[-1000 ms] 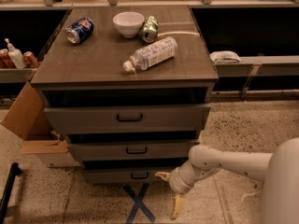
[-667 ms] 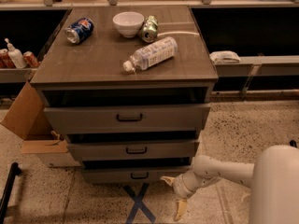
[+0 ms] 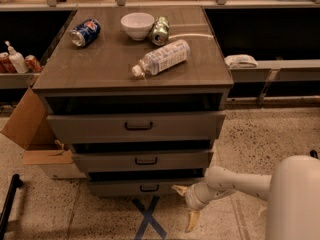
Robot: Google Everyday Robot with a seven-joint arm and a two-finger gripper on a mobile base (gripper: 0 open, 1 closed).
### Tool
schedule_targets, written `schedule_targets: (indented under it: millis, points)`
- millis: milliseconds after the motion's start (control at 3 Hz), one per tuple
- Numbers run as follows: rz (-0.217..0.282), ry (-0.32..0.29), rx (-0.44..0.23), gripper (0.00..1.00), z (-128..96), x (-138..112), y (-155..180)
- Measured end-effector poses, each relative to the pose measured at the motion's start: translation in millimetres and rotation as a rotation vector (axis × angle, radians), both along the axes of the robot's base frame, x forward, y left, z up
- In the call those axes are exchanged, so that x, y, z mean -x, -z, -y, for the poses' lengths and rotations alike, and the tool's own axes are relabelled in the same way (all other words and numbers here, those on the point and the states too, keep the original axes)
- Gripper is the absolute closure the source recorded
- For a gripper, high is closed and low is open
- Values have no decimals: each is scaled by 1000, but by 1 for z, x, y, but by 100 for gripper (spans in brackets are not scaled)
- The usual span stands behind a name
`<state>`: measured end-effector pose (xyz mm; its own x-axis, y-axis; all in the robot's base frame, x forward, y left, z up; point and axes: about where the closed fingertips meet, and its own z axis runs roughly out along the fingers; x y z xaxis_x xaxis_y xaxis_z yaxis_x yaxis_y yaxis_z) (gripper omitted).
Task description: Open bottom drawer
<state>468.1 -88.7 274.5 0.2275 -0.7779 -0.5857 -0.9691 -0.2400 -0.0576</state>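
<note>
The bottom drawer (image 3: pixel 120 188) is the lowest and shallowest of the grey cabinet's three fronts, with a small black bar handle (image 3: pixel 149 188). A dark gap shows above its front. My gripper (image 3: pixel 183 208) is low by the floor, just right of the handle, in front of the drawer's right part. Its two yellowish fingers (image 3: pixel 191 221) are spread apart and hold nothing. One points at the drawer front and the other points down at the floor. My white arm (image 3: pixel 235 181) reaches in from the lower right.
The cabinet top (image 3: pixel 100 66) carries a Pepsi can (image 3: pixel 84 32), a white bowl (image 3: pixel 137 25), a green can (image 3: pixel 160 30) and a lying water bottle (image 3: pixel 161 57). A cardboard box (image 3: pixel 31 134) stands at the cabinet's left. A blue tape X (image 3: pixel 148 218) marks the floor.
My forearm has sunk lower and the arm's white body has shifted. The gripper stays at almost the same spot by the bottom drawer. The drawers have not moved.
</note>
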Motion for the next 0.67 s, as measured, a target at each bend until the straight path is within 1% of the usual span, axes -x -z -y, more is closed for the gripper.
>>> schedule_targets:
  millis: [333, 667]
  points:
    - [49, -2, -30, 0, 1, -38, 20]
    - [49, -2, -30, 0, 1, -38, 20]
